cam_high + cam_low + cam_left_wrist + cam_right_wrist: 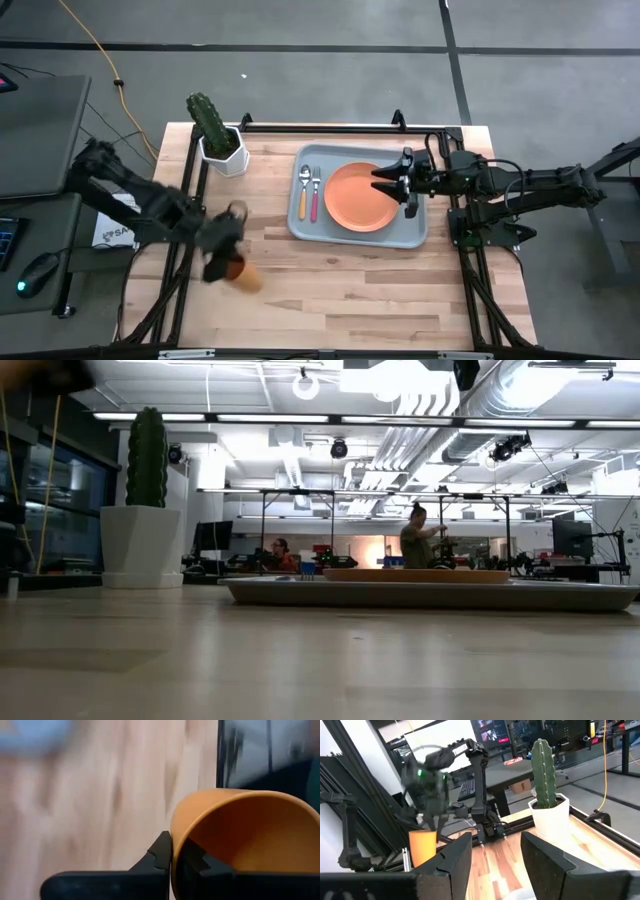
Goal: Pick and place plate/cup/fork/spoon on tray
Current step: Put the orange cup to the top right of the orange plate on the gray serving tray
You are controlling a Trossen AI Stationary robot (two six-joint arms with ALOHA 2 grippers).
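Observation:
The orange cup [244,274] is at the table's near left, in my left gripper [228,250], which is shut on it; it also shows in the right wrist view [422,847]. The grey-blue tray [415,235] lies at the far middle. On it lie the orange plate [358,197], the orange-handled spoon [304,195] and the pink-handled fork [315,198]. My right gripper [395,185] is open and empty above the plate's right edge. My left gripper holds the cup by its rim [176,837], one finger inside [195,857] the cup and one outside [161,851]. The fingers come from above. The cup hangs below them [422,847], and it does not show on the table in the low view.
A cactus in a white faceted pot [222,150] stands at the far left of the table. Black frame rails [190,170] run along the table's left, right and far edges. Bare wood lies between the cup and the tray [420,595]. People show in the room beyond.

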